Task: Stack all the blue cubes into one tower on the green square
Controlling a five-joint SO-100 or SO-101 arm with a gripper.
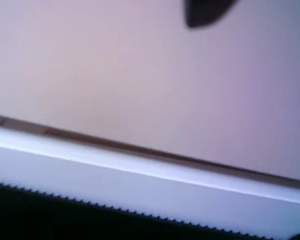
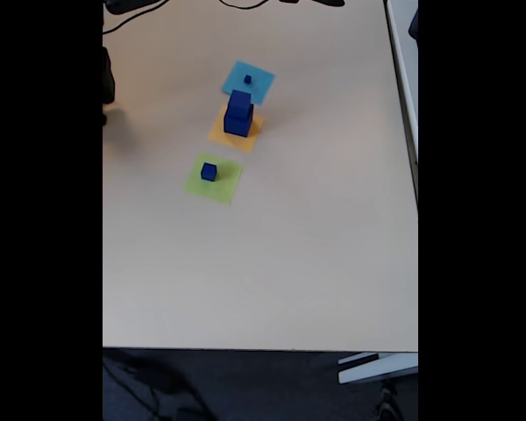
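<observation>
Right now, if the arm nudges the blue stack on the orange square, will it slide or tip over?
The stack looks like two cubes, the smaller on top, so a high push would probably knock the top one off. A low push likely slides it, since the glossy cubes sit on flat orange paper, which may shift along too.

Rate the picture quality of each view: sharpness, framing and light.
Wrist view: soft and smeared, a pinkish cast, only a blurred pale surface, a white band and a dark blob at the top edge. Fixed view: sharper, black bars at both sides, even light on the table, short soft shadows beside the blue cubes.
</observation>
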